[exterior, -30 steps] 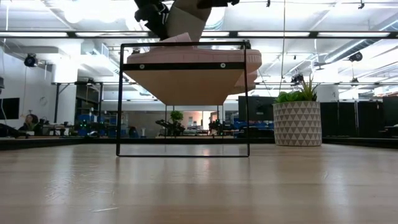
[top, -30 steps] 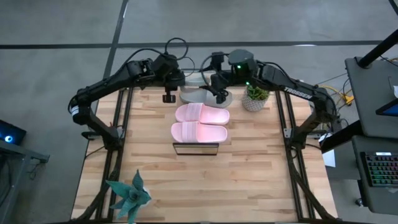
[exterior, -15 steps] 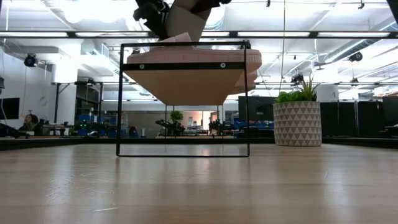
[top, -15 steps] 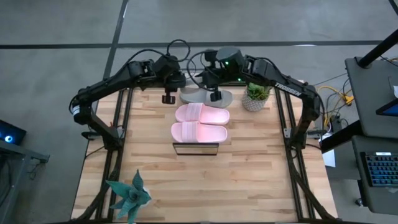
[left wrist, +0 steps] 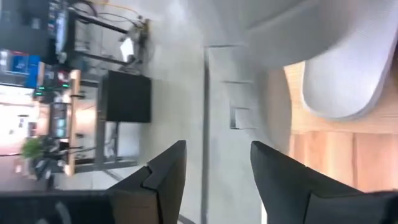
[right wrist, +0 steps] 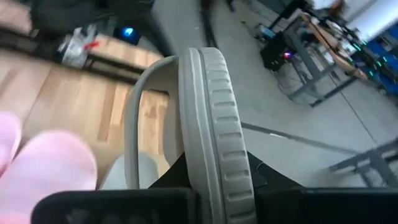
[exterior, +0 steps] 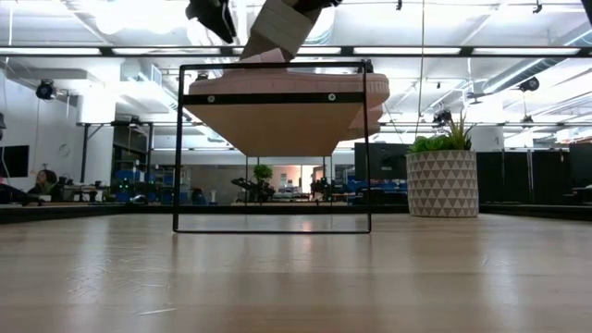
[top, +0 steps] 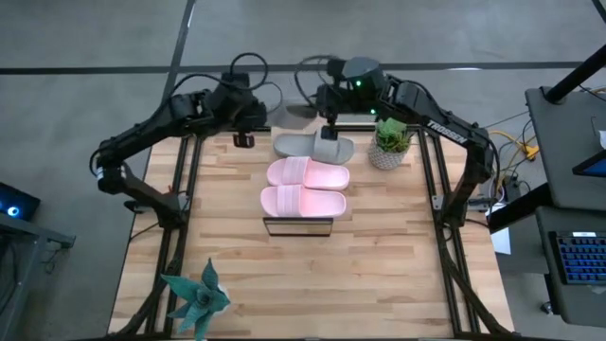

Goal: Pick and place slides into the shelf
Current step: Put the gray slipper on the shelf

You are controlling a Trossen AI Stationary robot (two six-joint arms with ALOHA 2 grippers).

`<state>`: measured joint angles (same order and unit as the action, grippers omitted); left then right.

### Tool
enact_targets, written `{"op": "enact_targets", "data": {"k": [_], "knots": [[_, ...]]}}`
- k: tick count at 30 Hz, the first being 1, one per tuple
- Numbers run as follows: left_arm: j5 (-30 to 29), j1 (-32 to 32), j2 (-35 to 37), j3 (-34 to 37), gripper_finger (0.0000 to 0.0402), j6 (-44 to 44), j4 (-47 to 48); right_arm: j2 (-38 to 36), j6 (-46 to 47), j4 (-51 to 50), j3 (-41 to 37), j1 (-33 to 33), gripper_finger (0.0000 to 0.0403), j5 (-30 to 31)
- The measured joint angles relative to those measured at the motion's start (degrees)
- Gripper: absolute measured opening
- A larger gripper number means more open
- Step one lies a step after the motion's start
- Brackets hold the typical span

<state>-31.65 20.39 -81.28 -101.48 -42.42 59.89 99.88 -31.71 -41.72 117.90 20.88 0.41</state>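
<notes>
My right gripper point(top: 327, 123) is shut on a grey slide point(right wrist: 214, 118), held up over the far end of the shelf point(exterior: 277, 97); in the low view the slide point(exterior: 282, 28) tilts above the shelf's top. My left gripper point(top: 244, 139) stands open to the left of it, with nothing between its fingers point(left wrist: 168, 174). Another grey slide point(top: 312, 147) and two pink slides point(top: 308, 173) point(top: 303, 201) lie flat on their soles on the shelf's plank. My right gripper pinches the grey slide's sole at its near end point(right wrist: 217, 168), one finger on the footbed side and one on the underside. The fingers run along the slide. It stands on edge, strap point(right wrist: 140, 106) to one side, lifted clear of the shelf and tilted.
A potted plant in a white patterned pot point(top: 388, 147) stands right of the shelf's far end. A spiky green plant point(top: 199, 298) sits at the table's near left corner. Bare wood table point(top: 398, 275) lies around the shelf.
My right gripper has shut on the grey slide, which my left gripper held a second ago. My left gripper has opened, let go and drawn back toward the table's left and far edge, rising a little. The slide has tipped further over in the hold.
</notes>
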Motion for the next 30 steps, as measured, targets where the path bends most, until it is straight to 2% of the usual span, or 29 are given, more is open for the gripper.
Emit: {"op": "enact_targets", "data": {"k": [5,11,14,17,22,25,27,29,30], "knots": [[-3.00,-2.86,3.56,3.39,0.0155,-1.39,-7.13,-0.21,7.98,4.66,-0.05,3.30,0.0026,-2.08],[-10.85,-9.04,6.66,9.59,0.0143,-10.78,-19.35,-0.81,12.52,5.17,-0.05,6.42,0.0026,-4.74],[-14.09,-12.38,7.57,13.53,0.0143,-16.77,-29.10,-1.06,15.05,6.17,0.19,8.24,0.0026,-9.04],[-17.05,-15.01,8.02,19.14,0.0143,-27.67,-41.85,-1.18,18.27,8.05,1.00,9.85,0.0026,-14.76],[-21.26,-16.37,7.68,30.33,0.0143,-53.98,-69.59,-1.22,21.94,8.20,2.45,11.16,0.0025,-19.59],[-21.15,-16.37,6.61,36.69,0.0143,-70.36,-93.01,-1.22,22.32,8.09,2.53,11.18,0.0024,-20.16],[-18.86,-16.35,5.58,40.14,0.0143,-81.43,-107.00,-1.22,22.56,8.05,2.53,11.18,0.0024,-20.30],[-16.18,-16.31,5.13,42.84,0.0143,-90.04,-114.06,-1.22,22.74,8.05,2.50,11.18,0.0024,-20.35],[-15.76,-16.31,4.86,43.39,0.0143,-91.39,-114.72,-1.22,22.75,8.05,2.50,11.18,0.0024,-20.35]]}}
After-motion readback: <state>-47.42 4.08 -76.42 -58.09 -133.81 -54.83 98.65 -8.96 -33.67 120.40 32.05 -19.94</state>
